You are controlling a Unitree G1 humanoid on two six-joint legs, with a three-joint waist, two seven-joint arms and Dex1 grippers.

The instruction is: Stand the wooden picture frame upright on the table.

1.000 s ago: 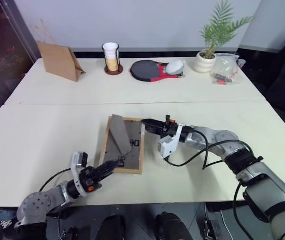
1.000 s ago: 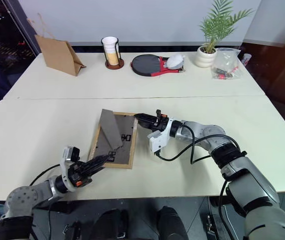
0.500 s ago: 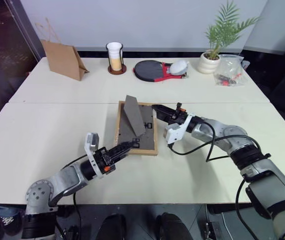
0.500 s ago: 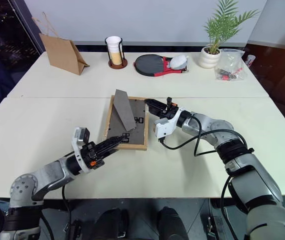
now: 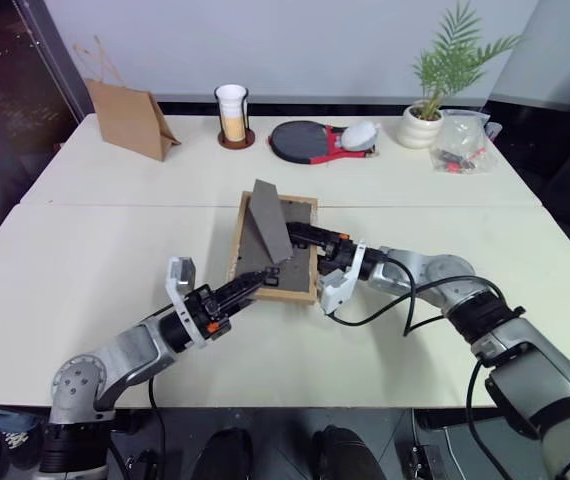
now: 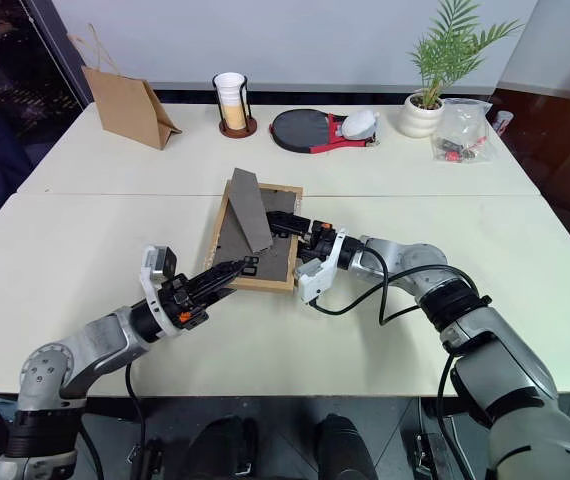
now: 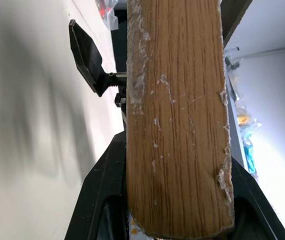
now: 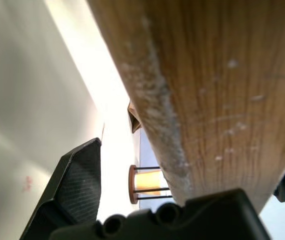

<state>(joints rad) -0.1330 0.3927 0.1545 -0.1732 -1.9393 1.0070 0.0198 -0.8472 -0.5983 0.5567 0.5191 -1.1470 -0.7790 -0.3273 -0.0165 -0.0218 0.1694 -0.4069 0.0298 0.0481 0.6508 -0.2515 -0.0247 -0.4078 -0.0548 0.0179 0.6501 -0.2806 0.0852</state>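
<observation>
Currently the wooden picture frame (image 5: 274,250) tilts back-side up near the table's (image 5: 85,260) centre, pinched at six o'clock by the left gripper (image 5: 249,291). At three o'clock the right gripper (image 5: 308,237) is spread around its edge. Held by one pinch, it might slip and fall flat.

Silver arms (image 5: 435,272), black cables, white brackets

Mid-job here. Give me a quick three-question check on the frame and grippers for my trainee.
1. True or false: the wooden picture frame shows its portrait side to the head camera.
2. Which gripper is shut on the frame's near edge: A) left gripper, B) right gripper?
3. What leafy thing stands at the far right of the table?
Key: 1 false, its dark back faces up; 2 A; 3 potted plant.
</observation>
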